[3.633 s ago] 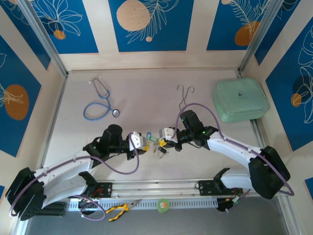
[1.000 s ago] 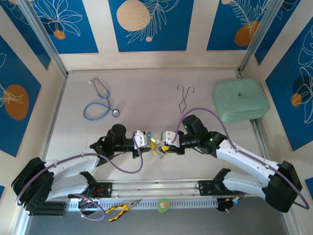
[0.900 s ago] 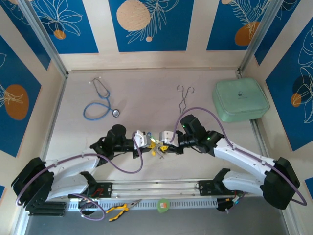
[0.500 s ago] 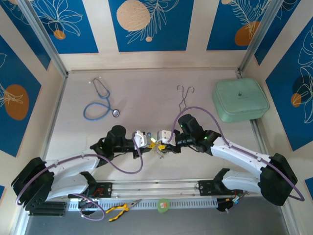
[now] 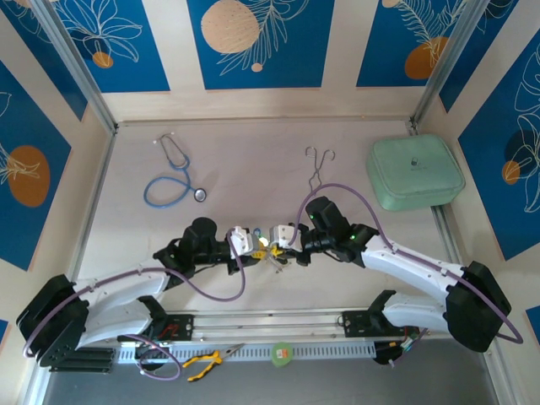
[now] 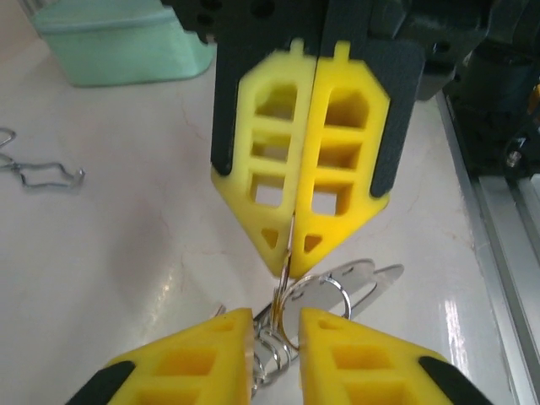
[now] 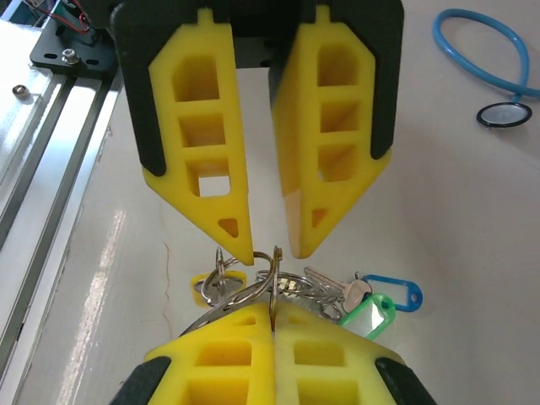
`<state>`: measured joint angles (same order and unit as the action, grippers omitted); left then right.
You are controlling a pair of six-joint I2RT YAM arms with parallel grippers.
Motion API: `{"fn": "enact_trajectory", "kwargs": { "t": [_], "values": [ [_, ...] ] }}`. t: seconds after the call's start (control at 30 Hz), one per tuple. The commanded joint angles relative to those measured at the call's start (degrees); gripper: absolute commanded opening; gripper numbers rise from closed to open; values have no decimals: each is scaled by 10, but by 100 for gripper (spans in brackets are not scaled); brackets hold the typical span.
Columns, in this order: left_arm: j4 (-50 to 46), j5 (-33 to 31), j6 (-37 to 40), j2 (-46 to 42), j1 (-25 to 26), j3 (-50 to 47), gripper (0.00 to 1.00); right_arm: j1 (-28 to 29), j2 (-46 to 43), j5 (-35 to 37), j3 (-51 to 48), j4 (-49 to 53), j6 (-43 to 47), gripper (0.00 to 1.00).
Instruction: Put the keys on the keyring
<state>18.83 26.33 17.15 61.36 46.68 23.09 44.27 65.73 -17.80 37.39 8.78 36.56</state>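
Note:
The keyring (image 7: 253, 291) is a bunch of silver rings hanging between the two grippers just above the table. My right gripper (image 7: 274, 308) is shut on one thin ring, edge-on between its yellow pads. My left gripper (image 7: 274, 246) faces it tip to tip and stands open, its fingertips (image 7: 245, 250) straddling that ring's top. In the left wrist view the left gripper (image 6: 277, 327) has a ring (image 6: 316, 308) in its gap and the right gripper (image 6: 288, 253) pinches the ring above. A silver key (image 7: 333, 285), a blue tag (image 7: 390, 295), the green tab (image 7: 371, 316) and the yellow tag (image 7: 201, 288) hang on the bunch (image 5: 268, 246). The black-headed key is hidden.
A blue stethoscope (image 5: 173, 180) lies at the back left, thin forceps (image 5: 319, 169) at the back middle, a mint-green case (image 5: 415, 171) at the back right. Yellow-handled pliers (image 5: 207, 361) rest on the metal rail (image 5: 278, 325) at the near edge, in front of the grippers.
The right wrist has slid a little left and away from the rail, bringing the two grippers closer together. The keyring stays pinched in the right gripper between them.

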Motion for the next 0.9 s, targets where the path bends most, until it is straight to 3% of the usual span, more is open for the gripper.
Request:
{"fn": "enact_trajectory", "kwargs": {
  "t": [0.0, 0.57, 0.87],
  "values": [
    [-59, -15, 22, -17, 6, 11, 25, 9, 7, -25, 9, 13, 20, 0],
    [-123, 16, 45, -60, 7, 22, 27, 28, 37, -37, 46, 67, 60, 0],
    [-147, 46, 37, -40, 6, 24, 27, 38, 66, -59, 47, 59, 45, 0]
  ]
}}
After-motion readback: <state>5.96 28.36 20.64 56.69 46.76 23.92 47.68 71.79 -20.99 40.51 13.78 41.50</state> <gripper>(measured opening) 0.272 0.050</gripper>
